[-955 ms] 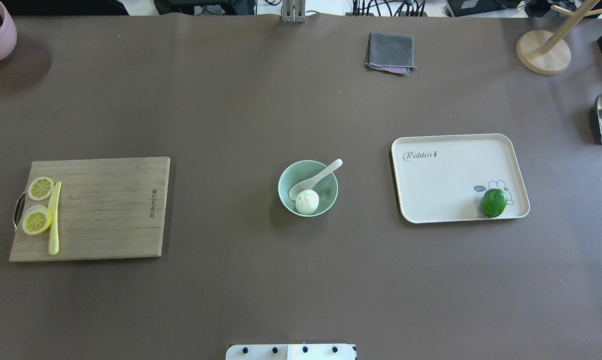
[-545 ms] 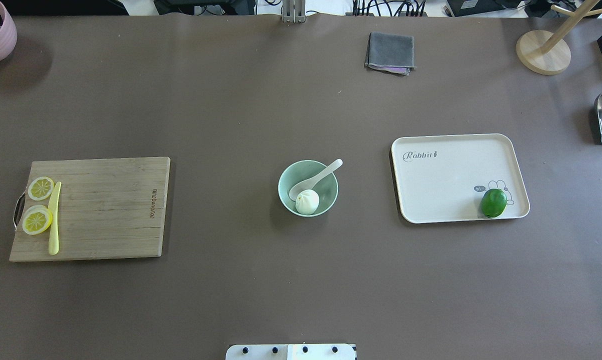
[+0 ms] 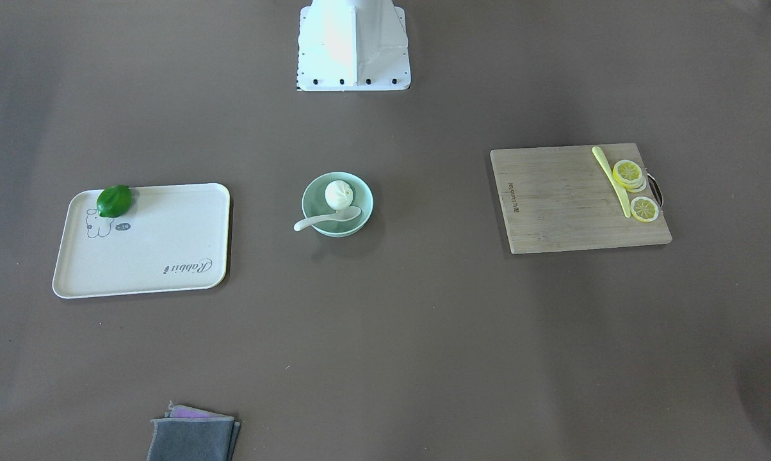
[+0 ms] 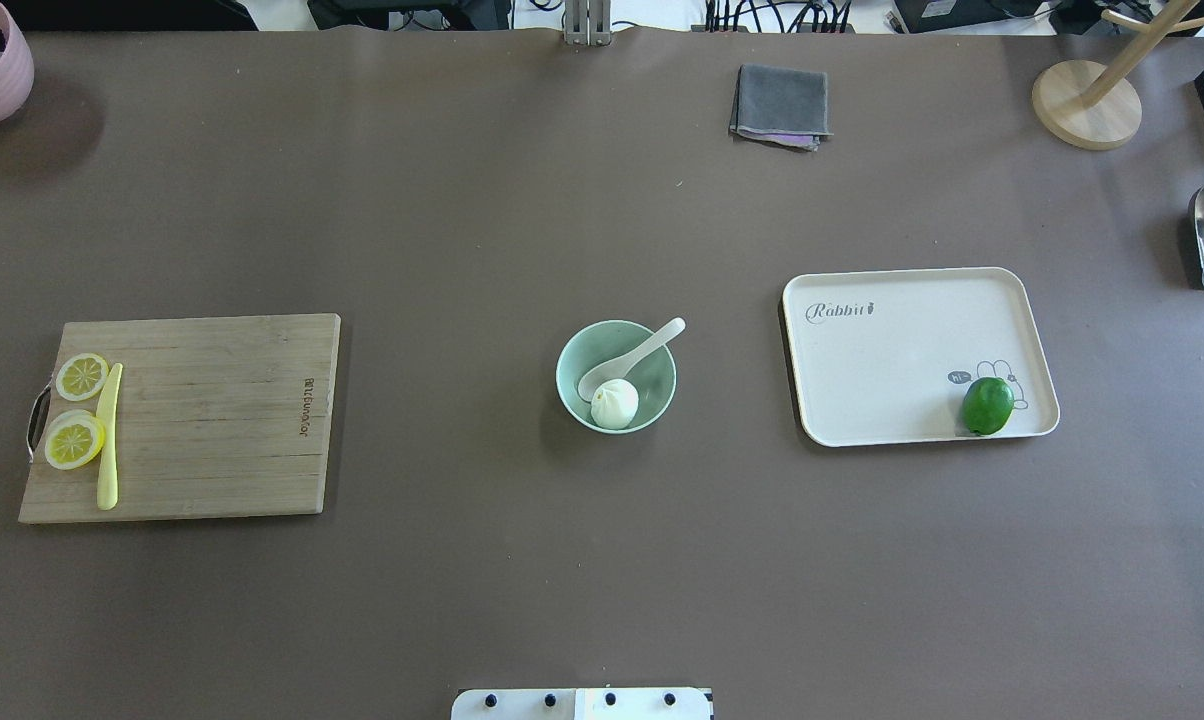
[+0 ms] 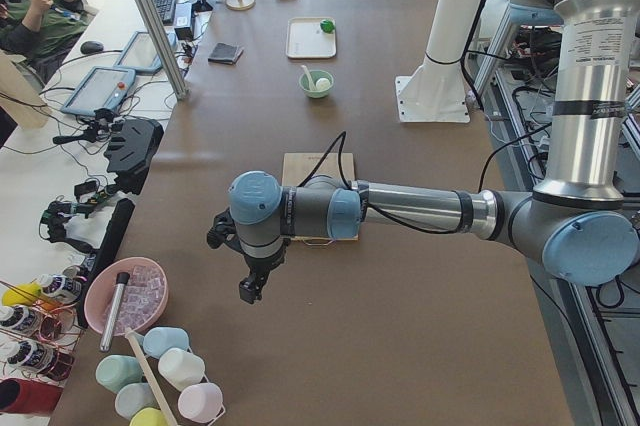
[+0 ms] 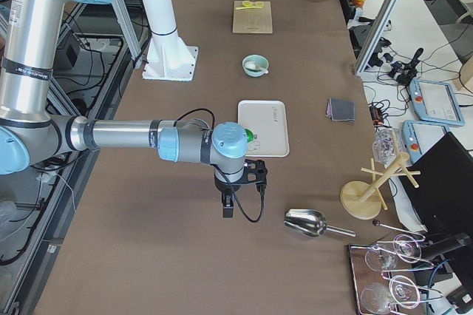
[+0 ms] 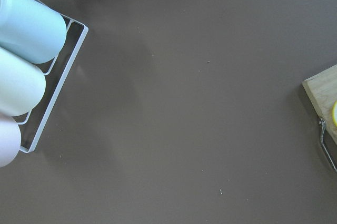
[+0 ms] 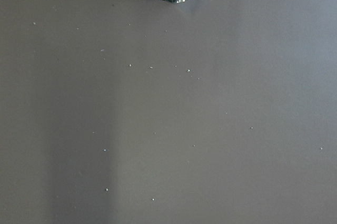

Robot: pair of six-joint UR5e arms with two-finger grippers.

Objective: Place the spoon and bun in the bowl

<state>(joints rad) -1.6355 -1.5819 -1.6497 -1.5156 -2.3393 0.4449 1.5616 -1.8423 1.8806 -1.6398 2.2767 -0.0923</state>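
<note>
— Two things lie in the mint-green bowl (image 4: 659, 385) in the middle of the counter (image 4: 522, 250), right?
— Yes. The steamed bun (image 4: 614, 403) sits on the side nearer the robot. The white soup spoon (image 4: 630, 358) has its scoop down inside, just beside the bun, and its handle leans out over the far rim, angled toward the cream tray (image 4: 902, 350).
— What is on that tray?
— One green lime (image 4: 988, 405), at a near corner, well apart from the bowl.
— And on the other side?
— A bamboo cutting board (image 4: 212, 420), with lemon slices (image 4: 82, 376) and a yellow knife (image 4: 110, 435) at its handle end. A folded grey cloth (image 4: 780, 104) lies near the far edge.
— Where are the arms?
— Out at the counter's ends. The left arm (image 5: 400, 208) reaches beyond the cutting board, its left jaws pointing down over bare counter near a pink bowl (image 5: 125, 296) and a rack of cups (image 5: 160, 371). The right arm (image 6: 118, 136) reaches past the tray, its right jaws pointing down near a metal scoop (image 6: 304, 222).
— Open or closed?
— I cannot tell for either pair; only the side views show them.
</note>
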